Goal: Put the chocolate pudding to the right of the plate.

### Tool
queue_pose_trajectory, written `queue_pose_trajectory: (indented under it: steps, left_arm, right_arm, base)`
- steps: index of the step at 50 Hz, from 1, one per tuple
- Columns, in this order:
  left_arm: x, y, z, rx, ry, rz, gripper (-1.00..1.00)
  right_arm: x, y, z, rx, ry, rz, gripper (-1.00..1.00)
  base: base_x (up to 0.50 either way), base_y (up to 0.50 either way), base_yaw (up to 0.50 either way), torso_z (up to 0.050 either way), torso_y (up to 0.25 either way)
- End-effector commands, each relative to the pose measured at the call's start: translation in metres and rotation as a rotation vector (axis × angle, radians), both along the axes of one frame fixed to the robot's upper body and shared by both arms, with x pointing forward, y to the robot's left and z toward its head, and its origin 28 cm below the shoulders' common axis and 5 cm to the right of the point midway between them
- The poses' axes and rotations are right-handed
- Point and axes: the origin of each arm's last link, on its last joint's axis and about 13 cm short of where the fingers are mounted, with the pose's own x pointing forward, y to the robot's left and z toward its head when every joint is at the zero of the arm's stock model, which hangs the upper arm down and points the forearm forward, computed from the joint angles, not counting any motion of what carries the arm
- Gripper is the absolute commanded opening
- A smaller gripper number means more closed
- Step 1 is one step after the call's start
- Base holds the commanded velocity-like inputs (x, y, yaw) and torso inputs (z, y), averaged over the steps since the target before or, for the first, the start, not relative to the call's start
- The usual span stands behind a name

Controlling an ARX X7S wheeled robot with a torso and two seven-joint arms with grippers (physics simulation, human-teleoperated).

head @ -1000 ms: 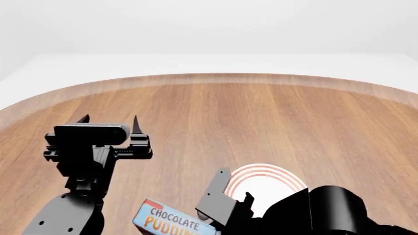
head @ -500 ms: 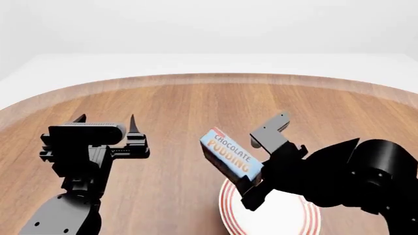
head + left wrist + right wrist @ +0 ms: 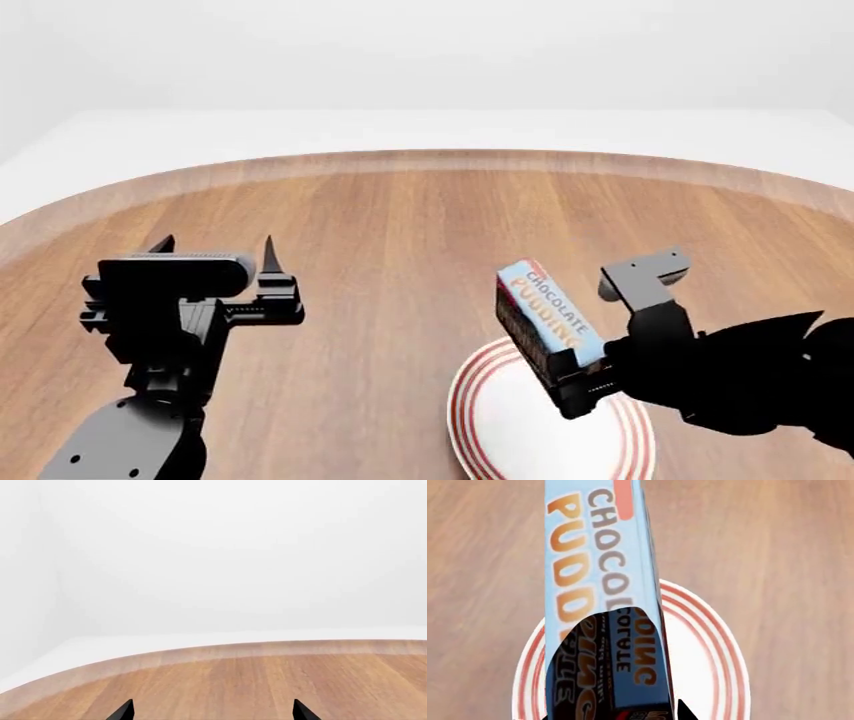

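Right tool (image 3: 587, 345) clamped on the chocolate pudding (image 3: 545, 318), held tilted in air above the plate (image 3: 497, 440), long axis toward 11 o'clock. Drop spot lies at plate's 3 o'clock on bench (image 3: 400, 230). Left tool (image 3: 214, 245) spread, empty, far.

Head high, forward-down; right wrist close over plate (image 3: 720, 650).

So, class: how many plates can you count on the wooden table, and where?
1. The plate lies near the table's front edge, right of centre, under the chocolate pudding held up by the right gripper. Its near edge is cut off.
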Motion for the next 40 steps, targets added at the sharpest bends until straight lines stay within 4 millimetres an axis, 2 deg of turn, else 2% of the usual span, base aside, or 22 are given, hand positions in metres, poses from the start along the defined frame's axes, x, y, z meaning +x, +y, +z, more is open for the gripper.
queue_pose_trajectory:
  steps: [1,5,17,31,40]
  left_arm:
    - [0.0,0.0,-0.001,0.0,0.001,0.0,1.0]
    - [0.0,0.001,-0.002,-0.001,0.004,0.001,1.0]
    - [-0.001,0.002,-0.003,-0.002,0.006,0.004,1.0]
    - [-0.001,0.002,-0.004,-0.005,0.006,0.003,1.0]
    - [-0.001,0.002,-0.002,-0.005,0.002,0.003,1.0]
  right_arm:
    - [0.005,-0.023,0.003,0.011,-0.014,-0.158,-1.0]
    - [0.01,-0.036,0.006,0.012,-0.021,-0.24,-1.0]
    - [0.008,-0.062,0.011,0.01,-0.011,-0.345,-1.0]
    - [-0.015,-0.097,0.002,-0.008,0.024,-0.492,-1.0]
    - [-0.022,-0.108,-0.009,-0.007,0.047,-0.542,-1.0]
  base:
    - [0.0,0.0,0.0,0.0,0.0]
    - [0.0,0.0,0.0,0.0,0.0]
    - [0.0,0.0,0.0,0.0,0.0]
    - [0.0,0.0,0.0,0.0,0.0]
    - [0.0,0.0,0.0,0.0,0.0]
